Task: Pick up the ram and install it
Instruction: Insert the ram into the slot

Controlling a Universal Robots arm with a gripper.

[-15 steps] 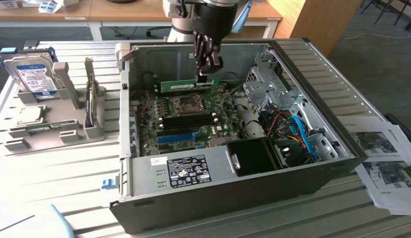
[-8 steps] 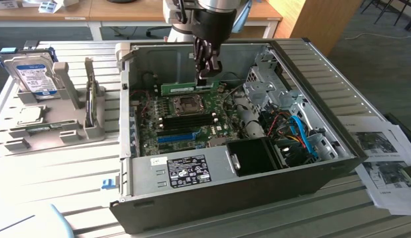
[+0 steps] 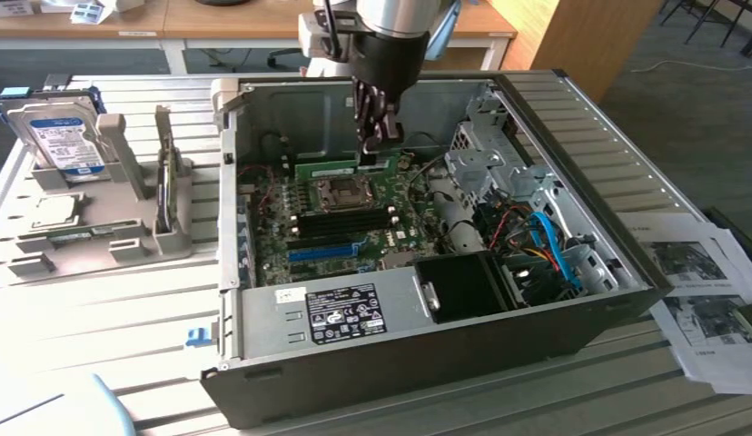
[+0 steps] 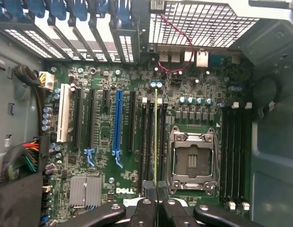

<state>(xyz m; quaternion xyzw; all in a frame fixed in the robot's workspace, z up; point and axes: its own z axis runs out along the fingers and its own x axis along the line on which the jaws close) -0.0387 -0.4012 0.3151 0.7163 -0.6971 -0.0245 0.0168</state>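
The ram [image 3: 328, 168] is a thin green stick hanging inside the open computer case, above the motherboard [image 3: 351, 218], with my gripper [image 3: 376, 145] shut on its end. In the wrist view I see the ram [image 4: 156, 137] edge-on as a narrow yellow-green line running away from the gripper [image 4: 156, 191]. It sits over the group of black memory slots [image 4: 147, 142], between the blue long slot [image 4: 118, 123] and the empty processor socket [image 4: 192, 161]. I cannot tell whether it touches a slot.
The case walls [image 3: 558, 118] surround the gripper, with a drive cage [image 3: 485, 154], a black shroud [image 3: 467, 286] and blue cables [image 3: 552, 245] on the exterior view's right. A grey fixture [image 3: 97, 227] holds a hard drive [image 3: 64, 136] and a processor chip [image 3: 55, 211]. Papers [image 3: 703, 300] lie at the right.
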